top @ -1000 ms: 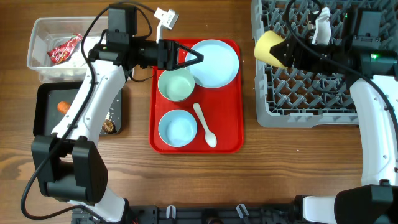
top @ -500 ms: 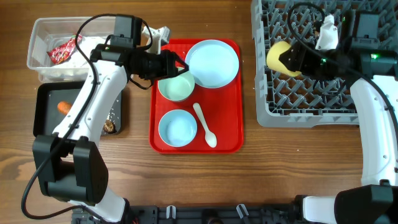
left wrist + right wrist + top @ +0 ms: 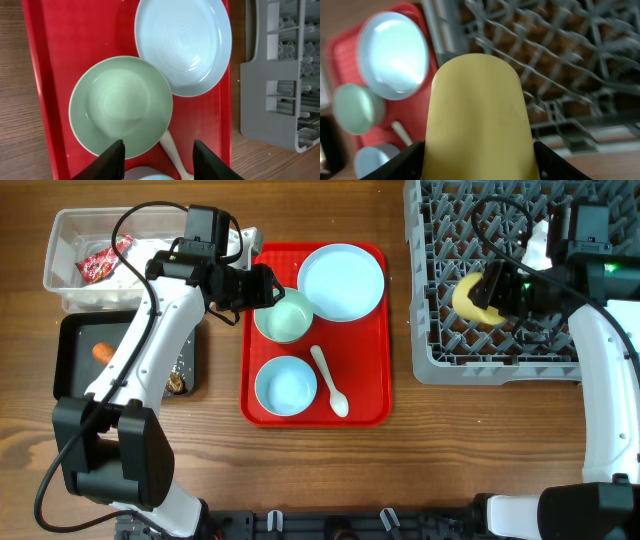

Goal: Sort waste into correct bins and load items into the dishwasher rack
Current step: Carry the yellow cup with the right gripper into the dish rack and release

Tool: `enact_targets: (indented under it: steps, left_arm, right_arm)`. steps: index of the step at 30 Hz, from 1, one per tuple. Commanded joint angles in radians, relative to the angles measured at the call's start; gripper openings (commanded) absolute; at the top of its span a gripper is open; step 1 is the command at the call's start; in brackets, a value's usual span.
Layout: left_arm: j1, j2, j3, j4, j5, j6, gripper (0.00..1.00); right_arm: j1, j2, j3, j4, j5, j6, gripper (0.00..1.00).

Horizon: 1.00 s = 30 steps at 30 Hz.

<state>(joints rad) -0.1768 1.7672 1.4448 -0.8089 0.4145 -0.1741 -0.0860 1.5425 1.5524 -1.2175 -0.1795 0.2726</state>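
Step in hand: loading the dishwasher rack (image 3: pixel 440 352), judging by the small yellow cup (image 3: pixel 479 115) held above its pegs.
Right gripper (image 3: pixel 487 292): closed on the cup, fingers pressed to both its sides; the cup lay tilted on its side over the left part of the rack, and whether it touched the pegs could not be told.
Right arm pose: reached inward from the right edge across the rack, wrist turned toward the table's centre.
Left gripper (image 3: pixel 159 149): jaws apart and holding nothing, above the far left rim of the pale-green bowl (image 3: pixel 120 105).
Left arm pose: stretched from the left over the black tray (image 3: pixel 68 330) toward the red tray (image 3: pixel 365 405).
On the red tray: the pale-green bowl, light-blue plate (image 3: pixel 182 42), light-blue bowl (image 3: pixel 285 385) and white spoon (image 3: pixel 330 380).
Next move, likely: seat the cup between pegs and let go; left jaws to drop onto the green bowl's rim.
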Motion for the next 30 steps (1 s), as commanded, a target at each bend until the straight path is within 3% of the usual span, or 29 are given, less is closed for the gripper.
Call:
enact_targets:
  steps: [1,7,12,25,30]
  left_arm:
    - [-0.005,-0.004,-0.008,-0.011,-0.031,0.009,0.43]
    - [-0.005,-0.004,-0.008,-0.019,-0.031,0.009,0.43]
    - [-0.005,-0.004,-0.008,-0.019,-0.031,0.009,0.44]
    - [-0.005,-0.004,-0.008,-0.026,-0.031,0.009,0.43]
    - [-0.005,-0.004,-0.008,-0.026,-0.031,0.008,0.44]
  right_arm:
    - [0.001,-0.021,0.028,-0.042,0.159,0.046,0.46]
    - [0.0,-0.012,0.028,-0.061,0.351,0.104,0.46]
    - [-0.036,0.046,0.028,-0.067,0.375,0.114,0.47]
    - [-0.343,0.161,0.028,-0.032,0.124,0.041,0.45]
    - [-0.389,0.175,0.027,-0.011,0.119,0.033,0.45]
